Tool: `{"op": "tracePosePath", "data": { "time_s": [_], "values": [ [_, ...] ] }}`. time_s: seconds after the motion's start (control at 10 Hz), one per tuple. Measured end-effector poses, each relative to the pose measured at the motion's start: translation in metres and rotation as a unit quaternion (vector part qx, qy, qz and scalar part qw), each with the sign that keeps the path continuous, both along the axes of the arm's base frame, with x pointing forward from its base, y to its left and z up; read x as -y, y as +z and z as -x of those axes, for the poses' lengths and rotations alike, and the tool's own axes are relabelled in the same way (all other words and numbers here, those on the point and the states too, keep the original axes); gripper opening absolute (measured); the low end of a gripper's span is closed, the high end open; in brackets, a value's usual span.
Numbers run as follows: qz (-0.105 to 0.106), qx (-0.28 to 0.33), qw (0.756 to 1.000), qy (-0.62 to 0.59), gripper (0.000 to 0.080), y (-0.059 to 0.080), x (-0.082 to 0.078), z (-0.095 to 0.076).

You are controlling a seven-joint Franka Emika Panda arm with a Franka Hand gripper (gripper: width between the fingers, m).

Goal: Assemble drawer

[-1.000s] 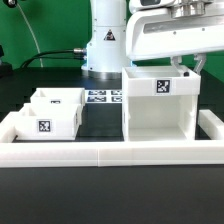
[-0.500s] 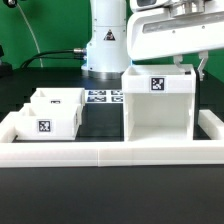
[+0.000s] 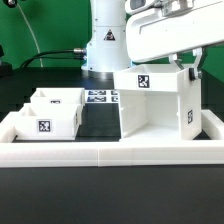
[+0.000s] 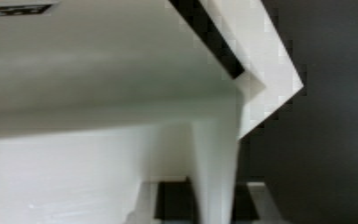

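The drawer's tall white housing (image 3: 152, 112) stands at the exterior view's right, open front toward the camera, with one tag on its top edge and one on its right side. It now sits turned and slightly tilted. My gripper (image 3: 191, 66) is shut on the top of the housing's right wall. In the wrist view the thin white wall (image 4: 215, 150) runs between my two dark fingers, with the gripper (image 4: 217, 206) closed around it. Two small open-top trays lie at the exterior view's left, the front one (image 3: 45, 122) and the rear one (image 3: 58, 99), both apart from the housing.
The low white rim (image 3: 110, 152) edges the black table along the front and sides. The marker board (image 3: 100, 97) lies flat behind, between the trays and the housing. The arm's white base (image 3: 105, 45) stands at the back. A green backdrop fills the back.
The housing has been turned and lifted a little in my grip: its top tag shifted toward the exterior view's left and its right side face with a tag now shows. The trays have not moved.
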State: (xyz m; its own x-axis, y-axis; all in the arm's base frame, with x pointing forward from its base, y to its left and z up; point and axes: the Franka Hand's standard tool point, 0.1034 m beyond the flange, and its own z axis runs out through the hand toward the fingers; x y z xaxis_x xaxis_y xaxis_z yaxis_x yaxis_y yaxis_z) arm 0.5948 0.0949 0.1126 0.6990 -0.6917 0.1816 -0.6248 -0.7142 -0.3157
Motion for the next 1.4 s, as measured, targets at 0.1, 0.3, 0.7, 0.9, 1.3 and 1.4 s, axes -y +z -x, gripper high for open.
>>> {"op": "tracePosePath", "data": {
  "time_s": [0.1,0.3,0.7,0.9,1.3,1.4],
  "values": [
    [-0.008,0.001,1.000,-0.016,0.0051,0.0014,-0.0002,-0.0009],
    [-0.047,-0.003,0.993,-0.105,0.0051,0.0033,-0.0038,-0.0005],
    [-0.113,0.009,0.954,-0.278,0.0058,0.0044,0.0032,-0.0042],
    [-0.135,0.007,0.937,-0.322,0.0062,0.0074,0.0036,-0.0044],
    [-0.159,0.003,0.916,-0.369,0.0062,0.0062,-0.0028,-0.0020],
    [-0.157,0.010,0.917,-0.368,0.0062,0.0052,-0.0032,-0.0045]
  ]
}}
